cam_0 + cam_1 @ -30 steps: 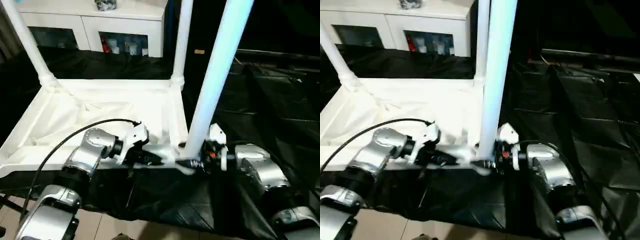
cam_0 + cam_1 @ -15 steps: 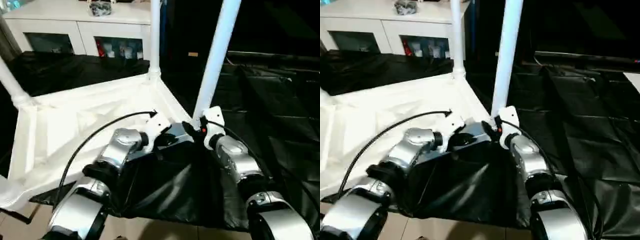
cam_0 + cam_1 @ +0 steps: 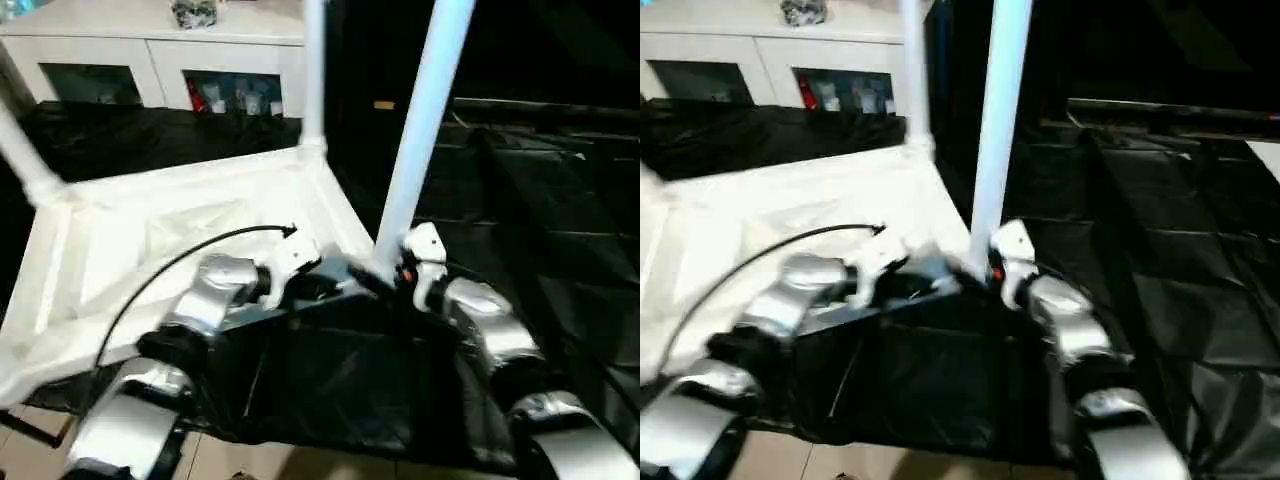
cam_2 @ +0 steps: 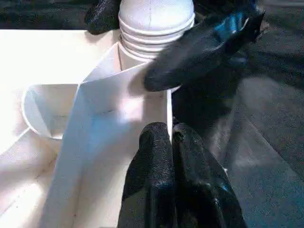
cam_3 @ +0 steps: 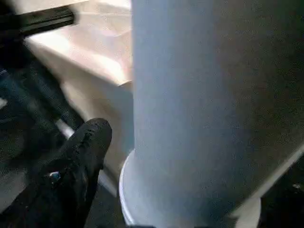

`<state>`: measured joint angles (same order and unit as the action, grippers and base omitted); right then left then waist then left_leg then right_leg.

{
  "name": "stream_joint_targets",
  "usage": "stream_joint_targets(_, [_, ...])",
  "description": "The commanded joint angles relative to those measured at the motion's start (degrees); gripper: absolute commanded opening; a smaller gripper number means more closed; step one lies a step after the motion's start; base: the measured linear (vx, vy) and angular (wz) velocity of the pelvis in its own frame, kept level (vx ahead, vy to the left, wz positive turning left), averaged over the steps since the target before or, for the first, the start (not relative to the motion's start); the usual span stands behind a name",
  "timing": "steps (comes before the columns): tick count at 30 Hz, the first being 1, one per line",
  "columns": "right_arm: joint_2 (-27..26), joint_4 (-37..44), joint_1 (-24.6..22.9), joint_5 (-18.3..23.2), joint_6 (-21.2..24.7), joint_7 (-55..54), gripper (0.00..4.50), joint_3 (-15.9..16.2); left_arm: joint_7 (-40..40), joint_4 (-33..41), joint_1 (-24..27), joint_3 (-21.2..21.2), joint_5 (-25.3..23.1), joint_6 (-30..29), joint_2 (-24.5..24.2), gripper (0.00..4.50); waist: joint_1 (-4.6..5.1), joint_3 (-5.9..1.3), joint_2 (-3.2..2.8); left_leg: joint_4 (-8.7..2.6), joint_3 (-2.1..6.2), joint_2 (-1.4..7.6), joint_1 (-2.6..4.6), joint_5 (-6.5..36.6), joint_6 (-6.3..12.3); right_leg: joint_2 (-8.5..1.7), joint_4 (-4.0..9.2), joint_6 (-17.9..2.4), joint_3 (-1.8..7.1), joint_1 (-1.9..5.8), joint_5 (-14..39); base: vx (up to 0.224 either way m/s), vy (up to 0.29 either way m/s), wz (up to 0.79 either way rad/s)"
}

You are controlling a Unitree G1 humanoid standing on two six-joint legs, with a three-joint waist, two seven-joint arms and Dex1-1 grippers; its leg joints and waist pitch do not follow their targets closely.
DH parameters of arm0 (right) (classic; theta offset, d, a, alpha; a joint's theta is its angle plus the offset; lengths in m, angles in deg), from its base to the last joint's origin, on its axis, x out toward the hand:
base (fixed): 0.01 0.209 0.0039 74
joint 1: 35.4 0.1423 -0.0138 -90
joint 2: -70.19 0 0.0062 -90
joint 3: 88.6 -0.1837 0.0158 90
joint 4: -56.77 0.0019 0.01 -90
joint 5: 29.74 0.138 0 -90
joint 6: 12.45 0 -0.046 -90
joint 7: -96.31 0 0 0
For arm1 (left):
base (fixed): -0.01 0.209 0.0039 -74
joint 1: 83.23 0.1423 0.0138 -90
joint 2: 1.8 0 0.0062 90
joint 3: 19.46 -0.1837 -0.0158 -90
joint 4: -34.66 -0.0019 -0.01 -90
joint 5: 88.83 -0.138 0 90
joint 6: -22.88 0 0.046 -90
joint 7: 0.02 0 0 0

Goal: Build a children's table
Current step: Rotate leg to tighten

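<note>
The children's table lies upside down: its white top (image 3: 180, 230) shows the ribbed underside, and three white legs stand up from corner sockets. The near-right leg (image 3: 420, 120) rises between my arms. My left gripper (image 3: 345, 280) is shut on the top's thin rim (image 4: 168, 107) just beside that leg's socket. At the leg's ribbed base (image 4: 154, 28) my right gripper (image 3: 385, 282) is open, its fingers (image 4: 204, 47) straddling the base. In the right wrist view one finger (image 5: 80, 161) stands a little off the leg (image 5: 213, 104). Two more legs stand at the far corner (image 3: 314, 70) and the left corner (image 3: 25, 160).
A white cabinet (image 3: 160, 60) with glass doors stands behind the table. Black sheeting (image 3: 540, 200) covers the surface under the top and to its right. A black cable (image 3: 180, 265) arcs over my left forearm. Pale floor tiles (image 3: 230, 460) show below the near edge.
My right gripper's fingers have spread wider around the leg's base. The left gripper stays pinched on the rim. The whole view has shifted and the top sits at a different angle in it.
</note>
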<state>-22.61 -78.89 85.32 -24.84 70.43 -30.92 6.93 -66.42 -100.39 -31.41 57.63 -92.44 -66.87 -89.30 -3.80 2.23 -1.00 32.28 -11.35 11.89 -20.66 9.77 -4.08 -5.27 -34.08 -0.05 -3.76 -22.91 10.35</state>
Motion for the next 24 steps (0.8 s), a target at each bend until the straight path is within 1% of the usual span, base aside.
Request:
stream_joint_targets(1, [1.09, 2.86, -2.97, -0.31, 0.51, 9.86, 3.95, 6.03, -4.8, 2.06, 0.48, -1.84, 2.33, 0.64, 0.36, 0.0, -0.35, -3.19, 0.69, -3.19, 0.47, 1.56, 0.04, 12.59, 5.02, -2.7, 3.7, -14.48, 2.0, 2.74, 9.41, 0.0, 0.0, 0.0])
stream_joint_targets(2, [2.0, 3.78, -3.47, -0.36, 0.14, 11.46, 3.95, 6.38, -5.91, 2.41, 0.58, -1.92, 2.54, 0.35, -0.1, 0.0, -0.67, -3.27, 0.65, -3.0, 0.37, 1.63, 0.25, 12.41, 5.39, -2.68, 3.61, -14.84, 2.05, 2.64, 8.29, 0.0, 0.0, 0.0])
stream_joint_targets(4, [2.91, 4.89, -3.97, -0.14, 0.46, 13.41, 3.95, 6.66, -7.22, 2.9, 0.76, -2.07, 2.83, 0.07, -0.63, 0.0, -0.83, -3.32, 0.69, -2.96, 0.36, 1.65, 0.12, 11.93, 5.92, -2.69, 3.43, -15.36, 2.06, 2.7, 6.97, 0.0, 0.0, 0.0])
stream_joint_targets(6, [5.04, 8.36, -5.42, 1.48, 2.96, 18.4, 3.95, 7.34, -11.09, 4.46, 1.35, -2.42, 3.96, -1.39, -2.0, 0.0, -1.19, -3.18, 0.73, -2.96, 0.3, 1.67, 0.13, 12.11, 6.26, -2.74, 3.52, -15.29, 2.1, 2.67, 7.76, 0.0, 0.0, 0.0])
stream_joint_targets(7, [5.29, 8.93, -5.64, 1.75, 3.48, 19.13, 3.95, 7.4, -11.69, 4.69, 1.46, -2.44, 4.12, -1.53, -2.17, 0.0, -1.28, -3.16, 0.73, -3.01, 0.31, 1.69, 0.14, 12.42, 6.16, -2.81, 3.58, -15.17, 2.11, 2.61, 8.59, 0.0, 0.0, 0.0])
stream_joint_targets(8, [5.9, 10.25, -6.13, 2.35, 5.06, 20.91, 3.95, 7.59, -13.31, 5.36, 1.78, -2.54, 4.53, -1.99, -2.61, 0.0, -1.39, -3.1, 0.75, -3.1, 0.34, 1.68, 0.24, 13.01, 5.74, -2.82, 3.74, -14.82, 2.11, 2.58, 10.26, 0.0, 0.0, 0.0])
stream_joint_targets(9, [6.1, 10.63, -6.27, 2.49, 5.62, 21.5, 3.8, 7.66, -13.91, 5.59, 1.88, -2.59, 4.6, -2.19, -2.76, 0.0, -1.42, -3.0, 0.72, -3.21, 0.38, 1.74, 0.25, 13.74, 5.24, -2.86, 3.91, -14.48, 2.13, 2.49, 11.82, 0.0, 0.0, 0.0])
stream_joint_targets(10, [6.34, 10.99, -6.39, 2.58, 6.35, 22.11, 3.8, 7.8, -14.74, 5.95, 2.05, -2.75, 4.66, -2.47, -3.0, 0.0, -1.48, -2.98, 0.69, -3.27, 0.39, 1.78, 0.37, 14.31, 4.68, -2.9, 4.06, -14.08, 2.19, 2.41, 13.05, 0.0, 0.0, 0.0])
stream_joint_targets(11, [6.34, 10.99, -6.39, 2.58, 6.35, 22.11, 3.8, 7.8, -14.74, 5.95, 2.05, -2.75, 4.66, -2.47, -3.0, 0.0, -1.48, -3.04, 0.71, -3.27, 0.39, 1.79, 0.41, 14.36, 4.47, -2.89, 4.02, -14.05, 2.21, 2.4, 13.03, 0.0, 0.0, 0.0])
stream_joint_targets(12, [6.47, 11.11, -6.43, 2.64, 6.79, 22.46, 3.8, 7.85, -15.27, 6.22, 2.17, -2.86, 4.74, -2.74, -3.14, 0.0, -1.45, -3.0, 0.38, -3.35, 0.47, 1.78, 0.37, 14.48, 4.06, -2.87, 4.0, -14.05, 2.2, 2.36, 13.13, 0.0, 0.0, 0.0])
stream_joint_targets(13, [6.56, 11.19, -6.45, 2.81, 7.28, 22.79, 3.7, 7.86, -15.62, 6.44, 2.27, -2.94, 4.81, -2.98, -3.24, 0.0, -1.39, -2.95, 0.49, -3.39, 0.44, 1.75, 0.36, 14.71, 3.9, -2.8, 4.09, -13.97, 2.19, 2.36, 13.32, 0.0, 0.0, 0.0])
stream_joint_targets(14, [6.67, 11.45, -6.55, 3.11, 7.79, 23.06, 3.47, 7.9, -15.78, 6.58, 2.34, -3.03, 4.93, -3.1, -3.33, 0.0, -1.42, -3.0, 0.55, -3.37, 0.44, 1.75, 0.48, 14.95, 3.72, -2.81, 4.06, -14.02, 2.2, 2.35, 13.25, 0.0, 0.0, 0.0])
stream_joint_targets(15, [6.72, 11.63, -6.62, 3.3, 8.01, 23.14, 3.42, 7.91, -15.83, 6.68, 2.39, -3.1, 5.04, -3.18, -3.38, 0.0, -1.41, -3.03, 0.59, -3.34, 0.44, 1.72, 0.42, 14.73, 3.65, -2.82, 4.01, -14.05, 2.21, 2.4, 12.92, 0.0, 0.0, 0.0])
stream_joint_targets(17, [6.51, 12.07, -6.85, 3.65, 8.94, 23.46, 3.35, 7.74, -15.28, 6.92, 2.67, -3.08, 4.96, -3.09, -3.28, 0.0, -1.45, -3.07, 0.62, -3.32, 0.46, 1.73, 0.36, 14.05, 3.65, -2.87, 3.93, -14.13, 2.2, 2.45, 12.23, 0.0, 0.0, 0.0])
stream_joint_targets(19, [5.84, 11.87, -6.94, 4.24, 9.88, 22.92, 3.07, 7.3, -13.4, 6.45, 2.73, -2.95, 4.44, -2.36, -2.72, 0.0, -1.49, -3.15, 0.62, -3.21, 0.44, 1.69, 0.31, 13.39, 3.86, -2.85, 3.82, -14.21, 2.18, 2.49, 11.36, 0.0, 0.0, 0.0])
stream_joint_targets(21, [5.26, 11.61, -6.94, 4.4, 10.18, 21.83, 2.95, 6.85, -11.9, 6.11, 2.68, -2.77, 4.2, -2.11, -2.25, 0.0, -1.57, -3.13, 0.59, -3.21, 0.43, 1.72, 0.35, 13.18, 3.91, -2.82, 3.83, -14.26, 2.16, 2.44, 11.16, 0.0, 0.0, 0.0])
stream_joint_targets(22, [3.88, 10.55, -6.72, 4.33, 10.0, 18.82, 2.89, 5.76, -8.86, 5.27, 2.34, -2.33, 3.38, -1.6, -1.32, 0.0, -1.62, -3.14, 0.58, -3.22, 0.43, 1.73, 0.38, 13.31, 3.8, -2.86, 3.84, -14.21, 2.15, 2.41, 11.36, 0.0, 0.0, 0.0])
stream_joint_targets(23, [3.09, 9.94, -6.54, 4.26, 10.19, 17.12, 2.81, 5.17, -6.98, 4.7, 2.08, -2.11, 2.85, -1.34, -0.81, 0.0, -1.57, -3.01, 0.57, -3.3, 0.44, 1.72, 0.42, 14.05, 3.37, -2.9, 4.0, -13.96, 2.18, 2.3, 12.47, 0.0, 0.0, 0.0])
stream_joint_targets(24, [1.86, 8.25, -5.99, 3.25, 8.99, 13.06, 2.81, 4.45, -4.54, 3.96, 1.7, -1.97, 2.13, -1.27, -0.12, 0.0, -1.46, -2.82, 0.75, -3.47, 0.49, 1.68, 0.48, 15.42, 2.78, -2.97, 4.31, -13.25, 2.14, 2.27, 15.34, 0.0, 0.0, 0.0])
